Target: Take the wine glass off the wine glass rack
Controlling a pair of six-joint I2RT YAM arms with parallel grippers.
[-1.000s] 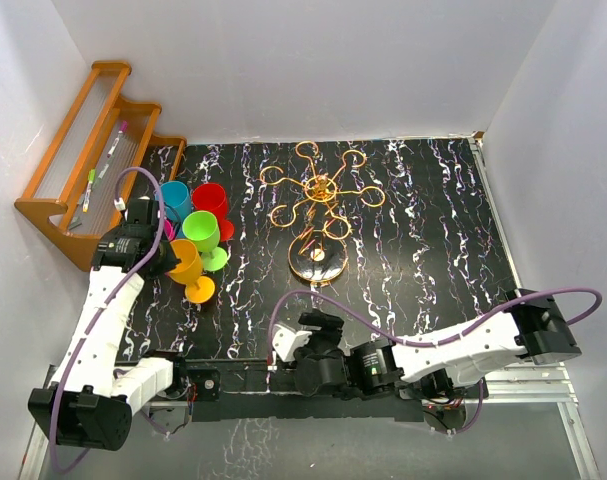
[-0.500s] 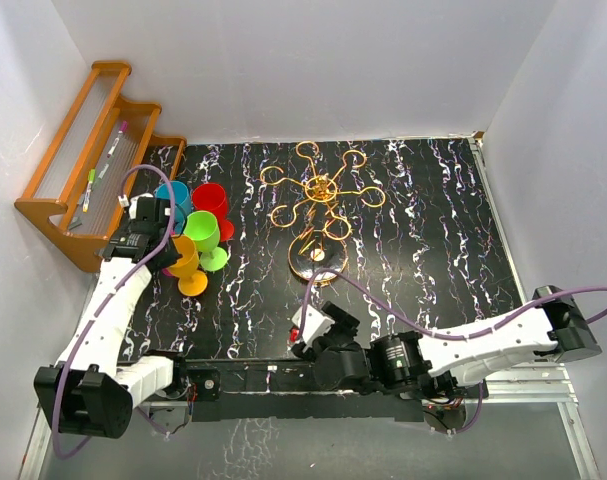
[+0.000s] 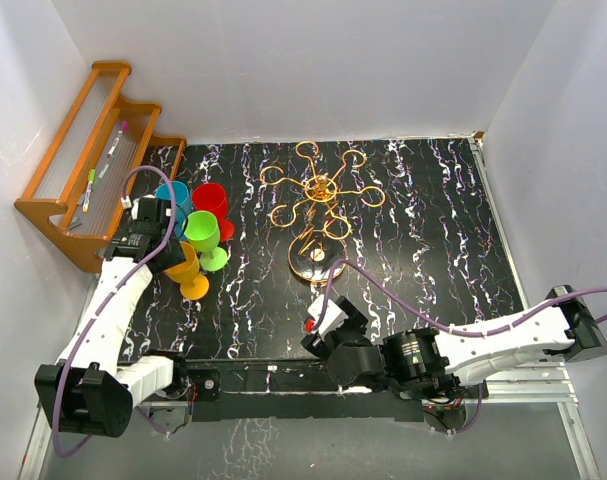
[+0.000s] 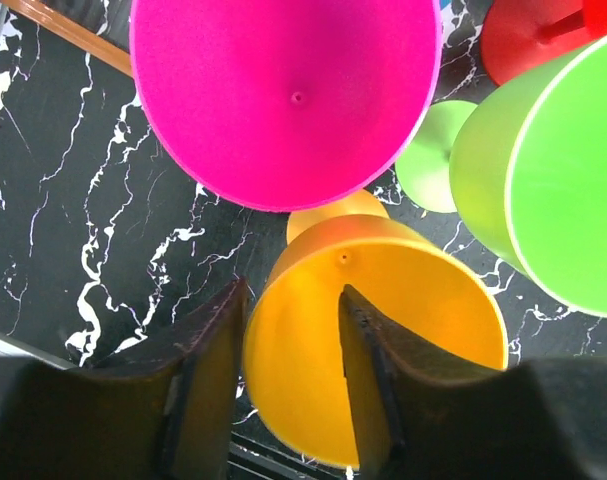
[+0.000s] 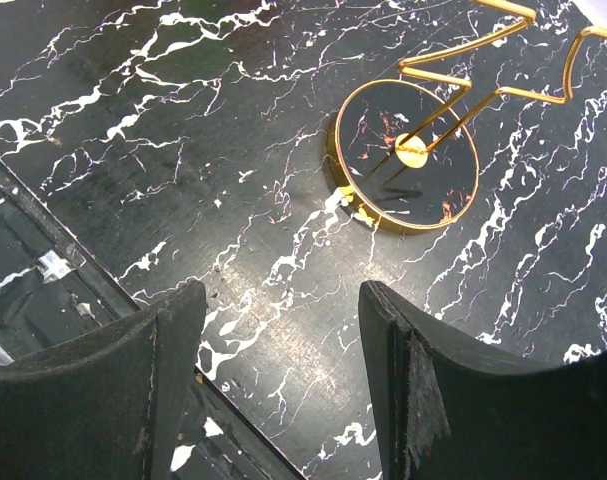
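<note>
Black table (image 3: 423, 230), white marble veining. Gold wire wine glass rack (image 3: 321, 190). Orange plastic glass (image 4: 423, 320), magenta glass (image 4: 283, 90), lime-green glass (image 4: 553, 170), red glass (image 3: 209, 196), blue glass (image 3: 172, 191). Orange-brown stepped wooden shelf (image 3: 58, 215).

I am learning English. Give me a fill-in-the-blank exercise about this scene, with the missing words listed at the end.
The gold wine glass rack carries ___ glasses.
The left gripper straddles the rim of a wine glass coloured ___.
The right gripper is ___, nothing between its fingers.
The wooden shelf stands at the far ___ corner of the table.
Missing words: no; orange; open; left.
</note>
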